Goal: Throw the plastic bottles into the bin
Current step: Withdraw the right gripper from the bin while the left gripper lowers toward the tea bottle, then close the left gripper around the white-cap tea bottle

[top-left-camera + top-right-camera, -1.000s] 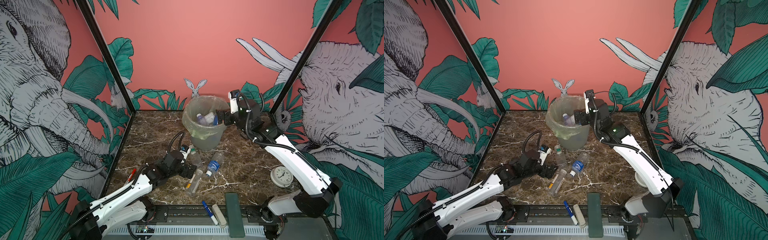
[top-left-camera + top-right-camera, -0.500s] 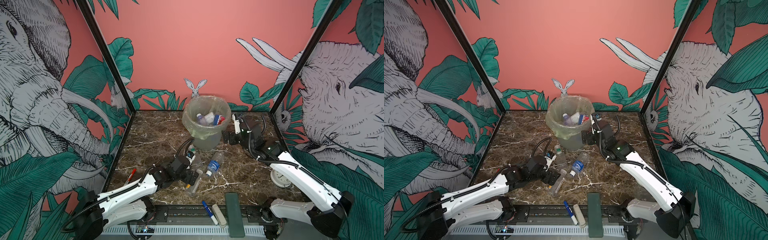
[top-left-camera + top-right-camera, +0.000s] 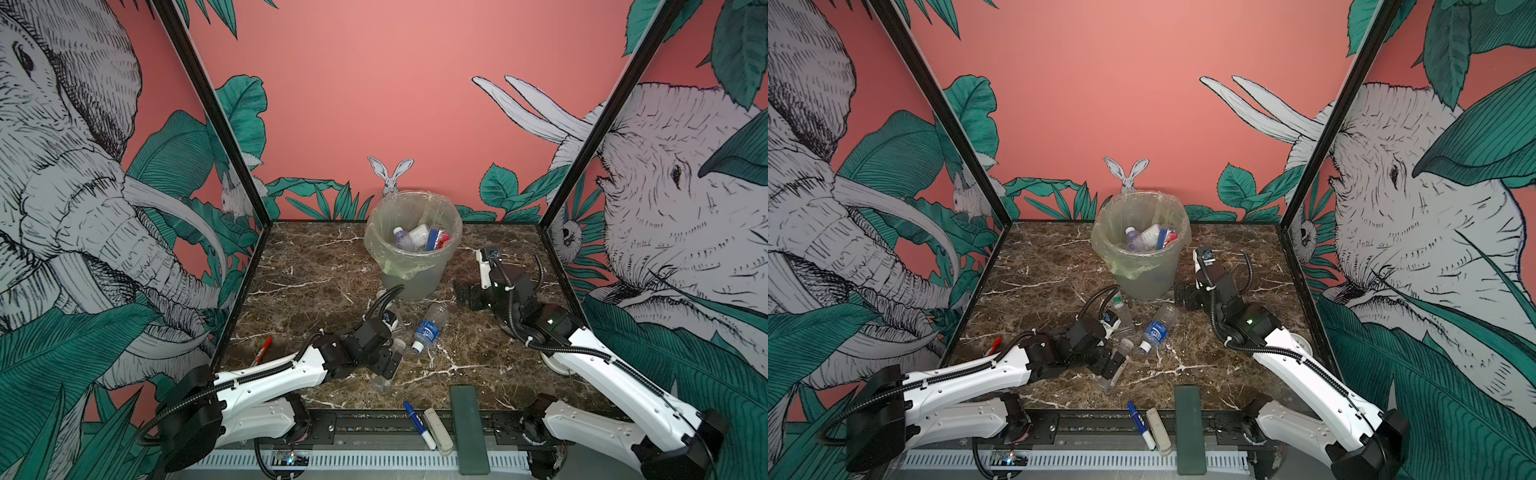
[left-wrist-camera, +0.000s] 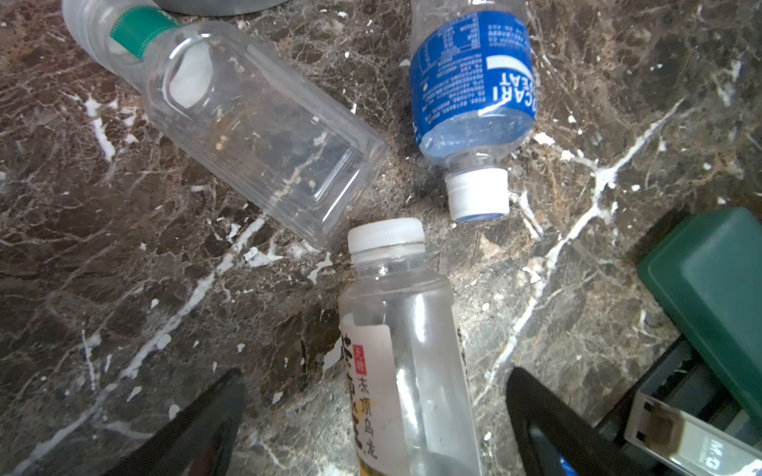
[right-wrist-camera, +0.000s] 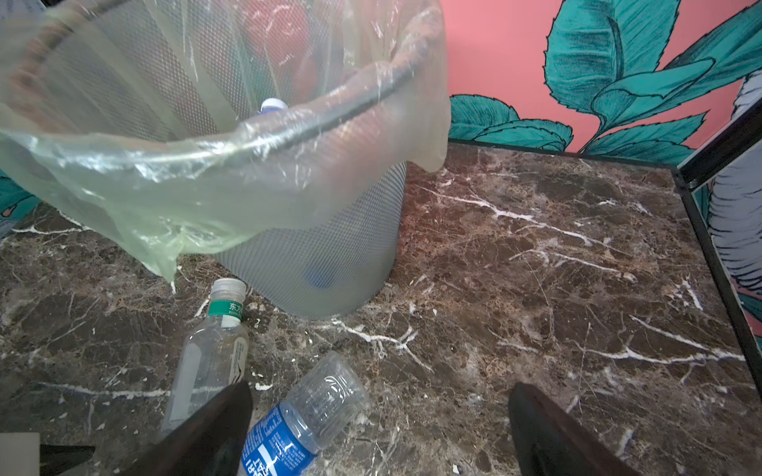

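Brought right tool (image 5: 381, 395) down from over the bin (image 5: 330, 255), wide, empty; set left tool (image 4: 375, 373), wide, astride yellow-label bottle (image 4: 396, 329): grasp next.

left gripper (image 4: 375, 391): jaws wide apart, held low | right gripper (image 5: 381, 389): jaws wide apart, held low

Wears glossy white shells, dotted with small dark screw holes, on left arm (image 3: 270, 376) and right arm (image 3: 615, 376). Links them with matte black joint housings. Carries ribbed black cable (image 3: 380, 297) along the links and in loops at the wrists, cinched by white ties. Shows a tiny green light (image 3: 549, 321) on a black right-arm joint. Ends left claw (image 3: 388, 363) and right claw (image 3: 463, 297) in black wedge fingers (image 4: 198, 428).
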{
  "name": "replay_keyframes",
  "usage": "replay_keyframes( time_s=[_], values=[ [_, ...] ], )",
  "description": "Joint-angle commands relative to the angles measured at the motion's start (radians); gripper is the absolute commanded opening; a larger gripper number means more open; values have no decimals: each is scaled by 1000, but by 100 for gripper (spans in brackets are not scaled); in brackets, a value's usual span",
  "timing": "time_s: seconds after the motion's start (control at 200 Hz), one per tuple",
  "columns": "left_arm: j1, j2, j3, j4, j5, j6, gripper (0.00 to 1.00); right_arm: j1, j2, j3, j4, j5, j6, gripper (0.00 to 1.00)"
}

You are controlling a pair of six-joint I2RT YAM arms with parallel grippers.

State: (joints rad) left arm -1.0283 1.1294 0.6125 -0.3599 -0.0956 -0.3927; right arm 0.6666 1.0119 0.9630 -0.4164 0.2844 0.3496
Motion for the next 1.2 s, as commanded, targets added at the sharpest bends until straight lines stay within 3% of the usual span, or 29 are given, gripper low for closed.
replay_keyframes(
  time_s=[0.0,0.505,0.65,0.73,1.195],
  values=[
    [-14,16,10,11,-12,-15,99,-4,-25,-29,23,27,17,99],
    [-53,118,27,2,-27,-23,98,-4,-29,-188,64,-23,96,99],
    [-55,170,47,-2,-30,-22,92,-4,-29,-220,77,-28,113,99],
    [-56,187,53,1,-27,-24,82,-4,-27,-232,85,-33,123,99],
    [-58,238,51,-22,-44,-35,73,-4,2,-292,135,-69,180,99]
  ],
)
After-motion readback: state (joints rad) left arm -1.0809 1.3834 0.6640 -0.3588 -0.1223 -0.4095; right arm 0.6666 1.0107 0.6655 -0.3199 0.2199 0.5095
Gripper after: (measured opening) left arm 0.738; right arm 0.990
